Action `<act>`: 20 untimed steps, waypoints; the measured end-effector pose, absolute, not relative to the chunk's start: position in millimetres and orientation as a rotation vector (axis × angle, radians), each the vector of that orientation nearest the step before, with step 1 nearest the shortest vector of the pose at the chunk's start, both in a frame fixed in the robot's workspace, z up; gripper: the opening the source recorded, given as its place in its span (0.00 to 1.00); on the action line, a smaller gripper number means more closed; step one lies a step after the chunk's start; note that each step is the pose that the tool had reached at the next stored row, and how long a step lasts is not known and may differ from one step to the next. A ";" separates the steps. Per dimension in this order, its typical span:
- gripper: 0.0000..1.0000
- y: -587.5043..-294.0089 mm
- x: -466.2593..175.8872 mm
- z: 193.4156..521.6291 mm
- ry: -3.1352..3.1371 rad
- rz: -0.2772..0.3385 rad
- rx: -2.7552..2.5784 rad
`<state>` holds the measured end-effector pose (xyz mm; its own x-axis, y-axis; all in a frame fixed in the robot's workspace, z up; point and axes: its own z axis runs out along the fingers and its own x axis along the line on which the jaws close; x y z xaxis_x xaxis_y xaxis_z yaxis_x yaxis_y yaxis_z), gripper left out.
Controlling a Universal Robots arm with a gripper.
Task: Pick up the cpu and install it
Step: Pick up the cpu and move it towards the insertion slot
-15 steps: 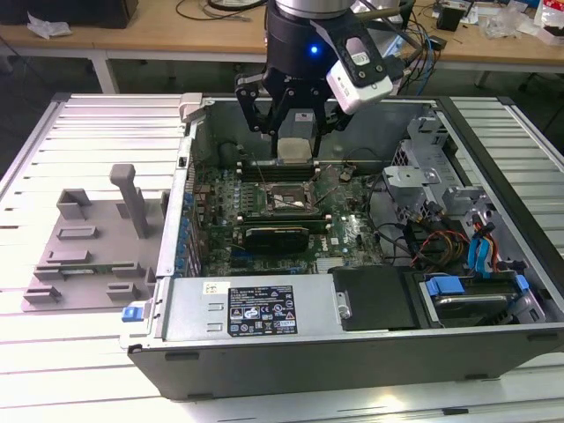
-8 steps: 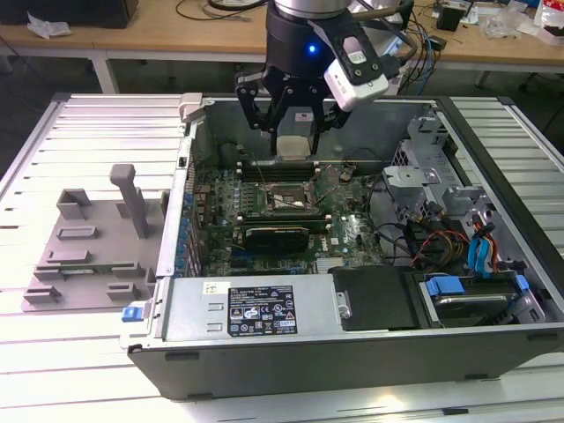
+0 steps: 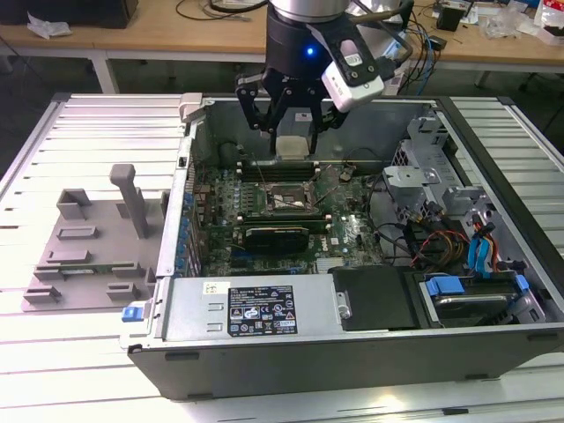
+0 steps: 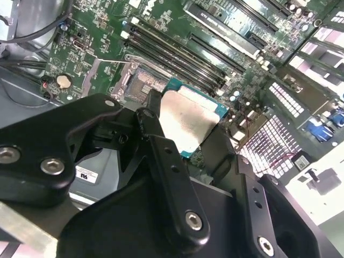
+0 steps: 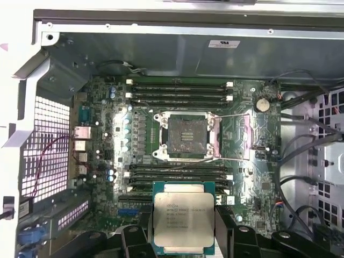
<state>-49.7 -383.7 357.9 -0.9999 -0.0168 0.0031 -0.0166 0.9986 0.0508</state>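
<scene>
Claw (image 4: 185, 126) links closest, fingers pinching cpu (image 5: 184, 217) by two opposite edges. Cpu aloft over motherboard (image 5: 252, 183), offset from open socket (image 5: 187, 136) (pins bare). Step, by my read: carry to socket. Seating calls for centring, then level lowering. Metal lid faces up; near-square, no clear long axis, edges parallel to socket's.

White slatted table (image 3: 70, 352) — wooden desk (image 3: 159, 40) behind, cluttered.
</scene>
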 end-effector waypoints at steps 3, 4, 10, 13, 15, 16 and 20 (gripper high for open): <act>0.55 -378.9 -49.7 351.9 -3.136 -0.079 0.026; 0.55 -375.9 -49.7 348.8 -3.135 -0.079 0.026; 0.55 -346.2 -49.6 311.0 -3.133 -0.078 0.026; 0.55 -342.7 -47.6 308.3 -3.133 -0.078 0.026; 0.55 -341.1 -44.9 307.2 -3.133 -0.077 0.026; 0.55 -340.0 -43.8 304.3 -3.133 -0.077 0.026; 0.55 -336.1 -40.8 303.1 -3.133 -0.074 0.026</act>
